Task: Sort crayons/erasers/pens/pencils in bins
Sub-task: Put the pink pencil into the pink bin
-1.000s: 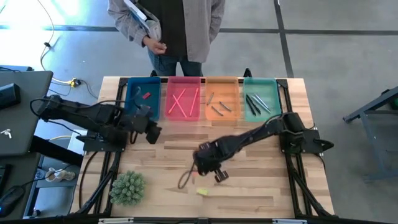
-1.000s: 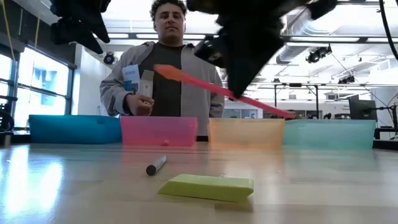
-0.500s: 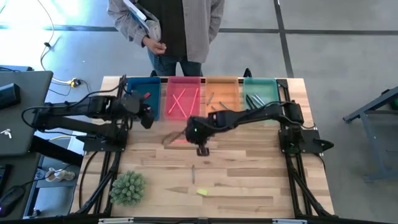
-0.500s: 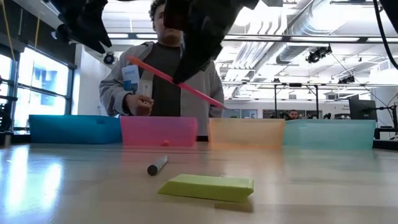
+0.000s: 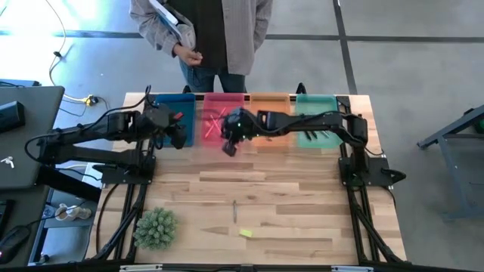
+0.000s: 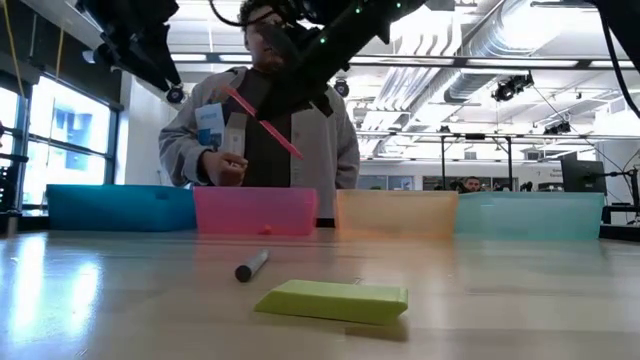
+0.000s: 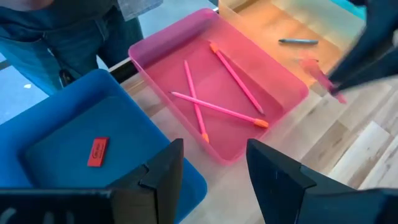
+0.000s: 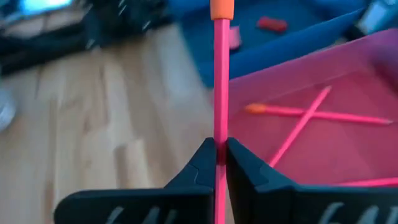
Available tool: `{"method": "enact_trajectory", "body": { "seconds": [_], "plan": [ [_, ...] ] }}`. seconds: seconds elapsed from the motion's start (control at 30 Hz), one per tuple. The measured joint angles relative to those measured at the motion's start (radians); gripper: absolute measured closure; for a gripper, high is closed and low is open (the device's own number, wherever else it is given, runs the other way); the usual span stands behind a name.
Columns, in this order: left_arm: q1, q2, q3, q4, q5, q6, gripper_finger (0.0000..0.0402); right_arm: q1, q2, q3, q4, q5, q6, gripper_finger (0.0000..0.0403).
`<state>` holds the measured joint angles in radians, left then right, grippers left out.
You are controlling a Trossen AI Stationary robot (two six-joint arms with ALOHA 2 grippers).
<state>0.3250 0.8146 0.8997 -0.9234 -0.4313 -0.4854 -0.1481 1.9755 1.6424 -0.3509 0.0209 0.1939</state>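
Four bins stand in a row at the far edge: blue (image 5: 172, 113), pink (image 5: 224, 125), orange (image 5: 271, 125) and teal (image 5: 318, 125). Pink pencils (image 7: 217, 102) lie in the pink bin and a red eraser (image 7: 97, 152) in the blue one. My right gripper (image 5: 229, 142) hangs at the pink bin's near edge, shut on a pink pencil (image 6: 262, 122). My left gripper (image 7: 211, 177) is open with nothing in it, above the blue bin. A dark pen (image 6: 251, 265) and a yellow-green eraser (image 6: 333, 300) lie on the near table. My right gripper pinches the pink pencil's shaft (image 8: 219, 134) between its two fingertips. The shaft runs on ahead of the fingers to its orange end (image 8: 221, 9). The pencil is lifted clear of the table and slants in the air, its orange end toward the blue bin.
A person (image 5: 200, 34) stands just beyond the far edge, holding small cards. A green spiky plant (image 5: 155, 228) sits at the near left corner. Grey sticks lie in the orange bin (image 7: 298, 42) and dark ones in the teal bin.
My right gripper has carried the pink pencil from the near middle of the table up and toward the far edge, to the pink bin, rolling as it went; the pencil has stayed clear of the table. My left gripper has drawn toward the far edge, to the blue bin.
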Motion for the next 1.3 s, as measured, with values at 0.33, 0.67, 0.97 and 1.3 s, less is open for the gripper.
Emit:
{"method": "enact_trajectory", "body": {
  "seconds": [0.33,0.67,0.97,1.3],
  "plan": [
    [0.016,0.034,0.000,0.066,0.001,0.000,0.0236,-0.112,0.005,0.000,0.149,0.088,0.129,0.0402],
    [0.016,0.149,-0.001,0.209,0.000,0.000,0.0236,-0.162,0.084,-0.002,0.172,0.042,0.173,0.0402],
    [0.016,0.244,-0.001,0.292,-0.019,0.000,0.0236,-0.166,0.132,-0.002,0.144,-0.004,0.172,0.0402],
    [0.016,0.272,-0.001,0.302,-0.018,-0.006,0.0236,-0.166,0.141,-0.002,0.072,0.001,0.168,0.0402]
  ]
}}
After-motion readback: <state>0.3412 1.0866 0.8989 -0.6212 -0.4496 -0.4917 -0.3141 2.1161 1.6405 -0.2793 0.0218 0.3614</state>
